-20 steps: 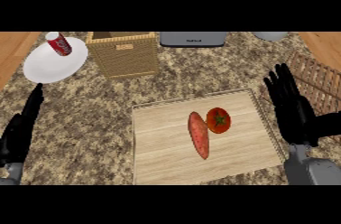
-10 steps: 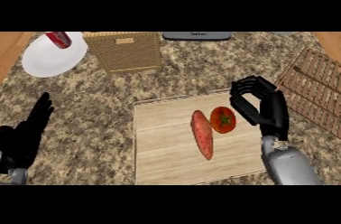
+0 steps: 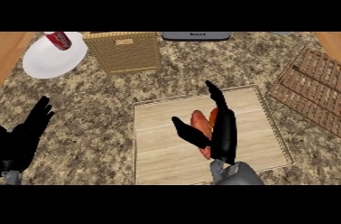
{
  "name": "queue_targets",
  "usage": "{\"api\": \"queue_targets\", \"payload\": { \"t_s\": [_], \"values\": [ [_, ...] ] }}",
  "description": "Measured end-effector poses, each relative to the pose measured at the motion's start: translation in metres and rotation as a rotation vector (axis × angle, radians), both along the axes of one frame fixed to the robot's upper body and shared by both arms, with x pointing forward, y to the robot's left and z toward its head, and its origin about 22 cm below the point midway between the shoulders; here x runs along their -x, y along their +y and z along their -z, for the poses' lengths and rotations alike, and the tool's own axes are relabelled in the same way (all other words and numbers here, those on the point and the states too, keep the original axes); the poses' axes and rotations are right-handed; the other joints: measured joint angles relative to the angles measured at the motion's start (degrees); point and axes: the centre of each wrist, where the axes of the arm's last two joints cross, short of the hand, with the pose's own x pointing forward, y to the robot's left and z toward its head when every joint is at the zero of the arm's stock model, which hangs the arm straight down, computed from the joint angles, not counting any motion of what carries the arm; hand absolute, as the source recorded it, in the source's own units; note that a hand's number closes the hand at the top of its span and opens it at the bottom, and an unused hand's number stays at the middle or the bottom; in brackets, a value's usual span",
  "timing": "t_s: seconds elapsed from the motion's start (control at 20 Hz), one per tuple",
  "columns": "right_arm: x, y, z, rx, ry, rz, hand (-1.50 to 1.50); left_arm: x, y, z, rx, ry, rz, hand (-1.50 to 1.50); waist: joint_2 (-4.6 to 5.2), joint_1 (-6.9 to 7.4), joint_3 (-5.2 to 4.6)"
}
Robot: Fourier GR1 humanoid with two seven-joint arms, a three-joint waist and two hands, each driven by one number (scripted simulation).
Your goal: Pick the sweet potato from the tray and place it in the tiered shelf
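In the head view the sweet potato (image 3: 199,123) lies on the tray (image 3: 160,146) near its middle, not yet lifted, with the right hand (image 3: 223,128) over it, thumb and fingers spread wide around it; grasping and carrying to the shelf (image 3: 313,92) at the counter's right edge remain. I count one sweet potato, one tray, one shelf, one plate (image 3: 50,60), one can (image 3: 58,39), and the left hand (image 3: 26,137) resting open at the left edge.

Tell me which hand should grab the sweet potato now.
Right. The right hand is over the tray, thumb and fingers either side of the sweet potato. The left hand rests far off at the view's left.
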Motion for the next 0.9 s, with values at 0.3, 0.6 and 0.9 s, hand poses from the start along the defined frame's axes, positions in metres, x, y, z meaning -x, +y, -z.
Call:
{"api": "queue_targets", "payload": {
  "t_s": [0.3,0.6,0.9],
  "values": [
    [-0.002,-0.006,-0.012,0.259,0.187,0.004,-1.5,0.004,0.005,0.005,0.011,0.01,-0.015,0.0,-0.37,-1.14,-0.11],
    [0.004,0.007,-0.031,0.481,0.416,-0.133,-1.5,0.002,0.001,0.007,0.018,0.01,-0.01,0.0,-0.13,-0.68,-0.03],
    [-0.001,0.007,-0.048,0.637,0.557,-0.265,-1.5,0.002,0.003,0.006,0.02,0.001,0.007,0.0,0.13,-0.01,0.1]
  ]
}}
